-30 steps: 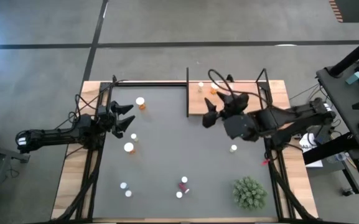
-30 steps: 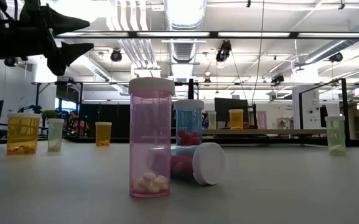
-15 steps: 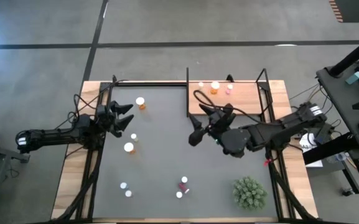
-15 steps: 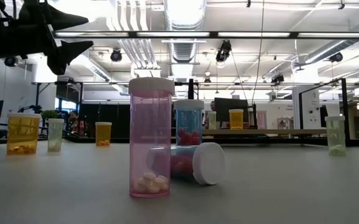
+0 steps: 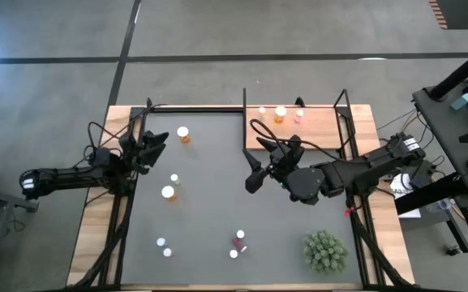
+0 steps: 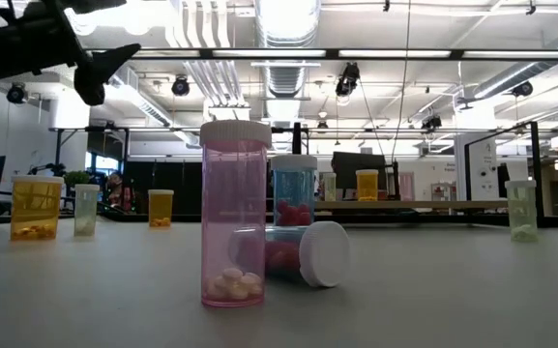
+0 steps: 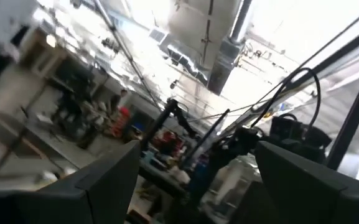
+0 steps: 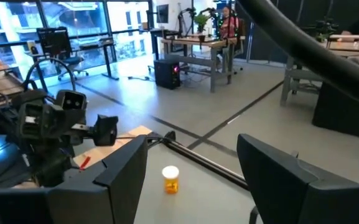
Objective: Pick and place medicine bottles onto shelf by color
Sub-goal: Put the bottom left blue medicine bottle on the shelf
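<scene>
Hovering, right gripper (image 5: 259, 162): fingers spread, empty, beside the shelf (image 5: 323, 127)
Left gripper (image 5: 151, 144): spread (near orange bottle (image 5: 183, 134))

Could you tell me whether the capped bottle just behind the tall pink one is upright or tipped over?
Tipped over. In the low view the bottle lies on its side on the mat, white cap facing the camera, beside the upright tall pink bottle.

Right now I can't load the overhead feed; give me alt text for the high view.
Both grippers hang open and empty over the dark mat: the right gripper near the shelf, which holds three medicine bottles, the left gripper near an orange bottle. More bottles are scattered across the mat's left and near side, with a green plant at the near right corner.
</scene>
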